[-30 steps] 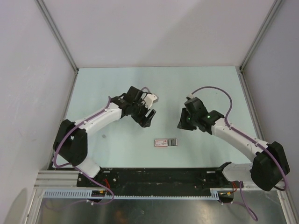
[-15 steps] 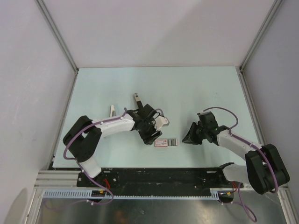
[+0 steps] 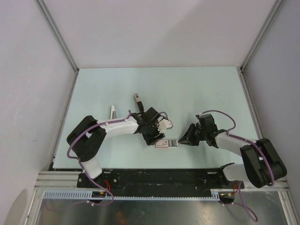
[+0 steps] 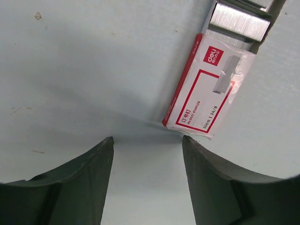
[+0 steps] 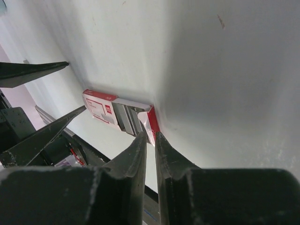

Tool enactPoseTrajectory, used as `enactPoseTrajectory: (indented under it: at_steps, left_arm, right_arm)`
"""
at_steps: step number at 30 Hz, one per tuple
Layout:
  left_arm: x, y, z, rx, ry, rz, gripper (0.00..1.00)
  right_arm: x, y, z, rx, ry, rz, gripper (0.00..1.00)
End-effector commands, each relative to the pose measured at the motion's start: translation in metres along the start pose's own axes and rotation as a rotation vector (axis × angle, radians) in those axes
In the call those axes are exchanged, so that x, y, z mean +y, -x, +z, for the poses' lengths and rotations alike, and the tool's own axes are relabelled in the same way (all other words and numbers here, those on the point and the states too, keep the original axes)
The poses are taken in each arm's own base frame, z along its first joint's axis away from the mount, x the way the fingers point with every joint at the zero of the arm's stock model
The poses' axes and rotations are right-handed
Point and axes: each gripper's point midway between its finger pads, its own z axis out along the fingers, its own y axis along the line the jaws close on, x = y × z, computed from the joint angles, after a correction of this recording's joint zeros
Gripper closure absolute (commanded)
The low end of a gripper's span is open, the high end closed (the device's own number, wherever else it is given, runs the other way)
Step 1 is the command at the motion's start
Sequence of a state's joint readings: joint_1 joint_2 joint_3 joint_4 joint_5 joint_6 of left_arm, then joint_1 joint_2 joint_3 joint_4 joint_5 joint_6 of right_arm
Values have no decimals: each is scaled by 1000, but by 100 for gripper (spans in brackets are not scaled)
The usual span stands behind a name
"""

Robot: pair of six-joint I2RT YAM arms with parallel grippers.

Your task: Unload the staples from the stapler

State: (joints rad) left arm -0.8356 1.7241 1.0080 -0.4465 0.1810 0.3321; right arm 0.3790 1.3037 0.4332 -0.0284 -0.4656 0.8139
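My arms have dropped to the staple box point(image 3: 161, 143). Left gripper point(image 4: 147, 138) spread beside it, right gripper point(image 5: 150, 135) nearly pressed together at the staples point(image 4: 239, 21): extraction looks close.

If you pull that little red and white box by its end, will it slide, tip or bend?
Small and lying flat, the red-edged box will probably slide rather than tip. Its thin end flap at the right gripper looks bendy, so it may flex first. The staples stick out and might slip free.
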Motion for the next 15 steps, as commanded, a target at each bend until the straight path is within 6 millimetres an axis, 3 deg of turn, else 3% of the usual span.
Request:
enactPoseTrajectory:
  at_steps: [1, 15]
  left_arm:
    - [-1, 0, 9, 7, -9, 60, 34]
    - [-3, 4, 4, -1, 12, 80, 33]
  right_arm:
    - [1, 1, 6, -5, 34, 8, 83]
    - [1, -2, 13, 5, 65, 33, 85]
